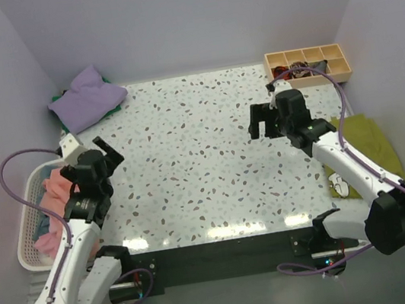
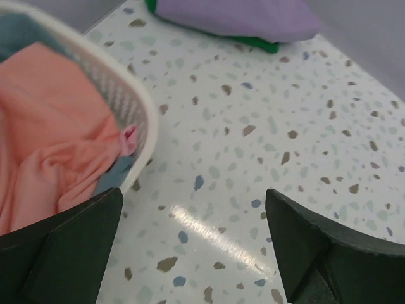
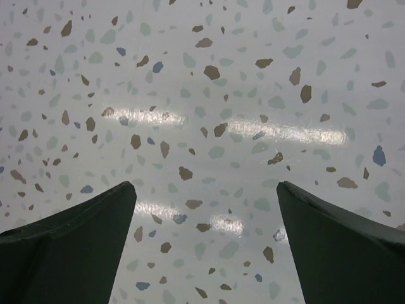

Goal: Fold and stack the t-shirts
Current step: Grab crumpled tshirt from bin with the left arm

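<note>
With the left gripper [image 1: 104, 150] and right gripper [image 1: 262, 121] both held wide open and empty above the speckled terrazzo bench [image 1: 205, 167], a pickup is judged pending: the crumpled salmon-pink cotton t-shirt [image 2: 50, 145] must be grasped from the white slotted plastic basket [image 2: 138, 104].

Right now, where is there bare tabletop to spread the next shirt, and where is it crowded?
The middle of the table is bare, between the lavender shirt at the far-left corner and the wooden divider tray at the far right. Crowded: the shirt-filled laundry basket along the left edge, by the left gripper.
</note>
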`<action>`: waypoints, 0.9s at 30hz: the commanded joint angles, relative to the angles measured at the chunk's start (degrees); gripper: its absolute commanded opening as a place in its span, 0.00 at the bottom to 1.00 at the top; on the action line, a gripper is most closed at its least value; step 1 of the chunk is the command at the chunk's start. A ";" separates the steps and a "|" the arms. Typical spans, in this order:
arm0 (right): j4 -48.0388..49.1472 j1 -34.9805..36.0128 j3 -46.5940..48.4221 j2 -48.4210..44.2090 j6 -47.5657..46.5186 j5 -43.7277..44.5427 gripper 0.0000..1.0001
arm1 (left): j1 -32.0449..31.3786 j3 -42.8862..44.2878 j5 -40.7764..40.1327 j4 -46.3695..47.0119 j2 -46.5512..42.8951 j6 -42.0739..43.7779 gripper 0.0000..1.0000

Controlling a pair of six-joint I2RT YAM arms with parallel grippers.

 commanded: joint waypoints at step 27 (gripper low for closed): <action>-0.81 3.18 -4.47 1.48 -0.96 -2.32 0.99 | -0.07 6.32 -21.57 -55.00 -3.80 -53.26 0.87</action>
